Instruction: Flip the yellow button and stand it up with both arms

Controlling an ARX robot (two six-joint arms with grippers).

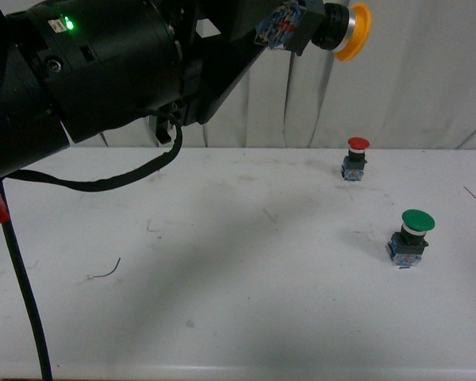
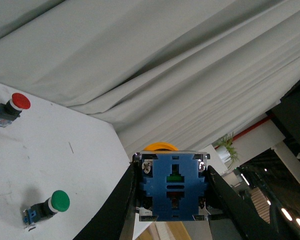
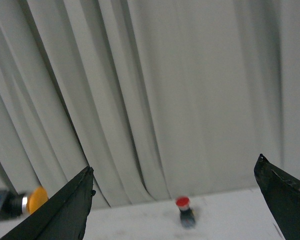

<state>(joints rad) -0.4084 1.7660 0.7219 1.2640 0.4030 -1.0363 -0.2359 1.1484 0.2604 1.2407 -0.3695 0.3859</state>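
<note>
My left arm bulked closest to the body camera, with a black cable trailing down from it. My left hand was raised well above the surface and clamped on the yellow button. Its fingers pressed on either side of the blue block base. The button lay sideways in the air, its yellow cap pointing away from the arm, toward my right. My right hand was spread wide with nothing between its fingers, apart from the button, which showed at the edge of its wrist view. On the surface the green-capped button stood upright on my right side. The red-capped button stood upright further back, and a pale curtain hung behind
</note>
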